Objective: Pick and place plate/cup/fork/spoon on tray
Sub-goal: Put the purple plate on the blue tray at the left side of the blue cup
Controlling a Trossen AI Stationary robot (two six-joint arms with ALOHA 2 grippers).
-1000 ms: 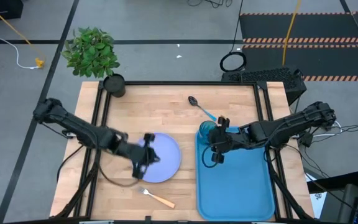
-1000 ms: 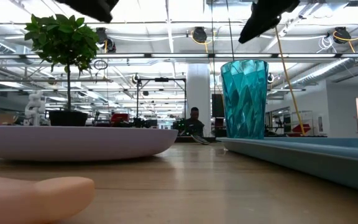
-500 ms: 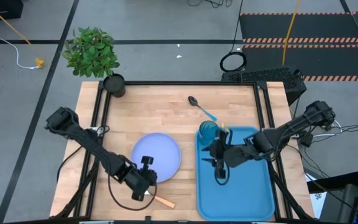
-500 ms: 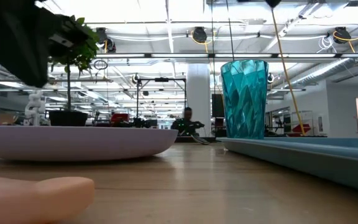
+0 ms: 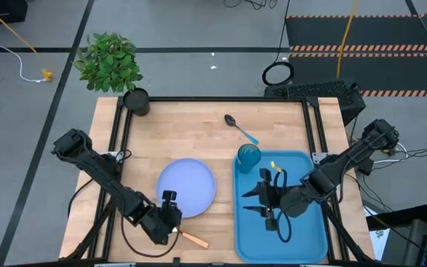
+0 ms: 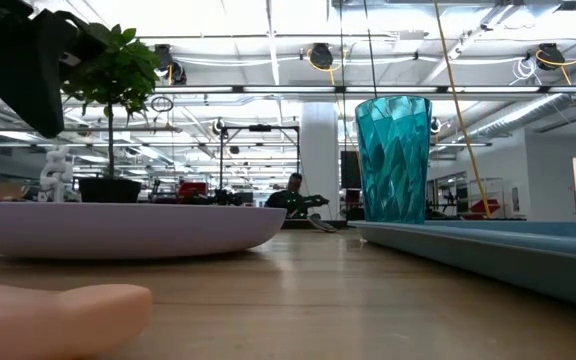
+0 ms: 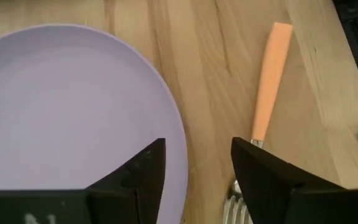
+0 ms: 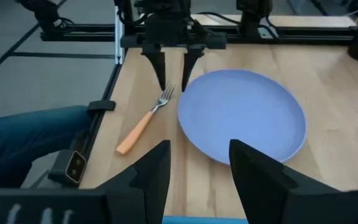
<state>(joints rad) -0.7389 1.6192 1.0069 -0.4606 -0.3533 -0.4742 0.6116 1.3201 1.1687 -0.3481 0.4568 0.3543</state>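
The lavender plate [image 5: 187,187] lies flat on the wood. The orange-handled fork [image 5: 190,238] lies just near of it. My left gripper [image 5: 172,221] hangs open at the plate's near rim, one finger over the rim [image 7: 178,134], the other by the fork's tines [image 7: 235,200]. It touches neither. The teal cup [image 5: 248,157] stands upright in the far left corner of the blue tray [image 5: 302,241]. My right gripper [image 5: 251,202] is open over the tray, pointing toward the plate [image 8: 244,115]. The blue-handled spoon [image 5: 241,128] lies on the wood, far of the cup.
A potted plant [image 5: 111,63] stands at the table's far left corner, its black pot [image 5: 136,101] on the frame edge. Bare wood shows between the plate and the spoon. The tray's near half is bare blue. A person sits in the room far behind the table [image 6: 290,192].
My left gripper has moved from above the plate toward the table's near edge and come down by the fork's tines. My right gripper has drawn away from the cup toward the near edge, staying over the tray. The cup stands where it was.
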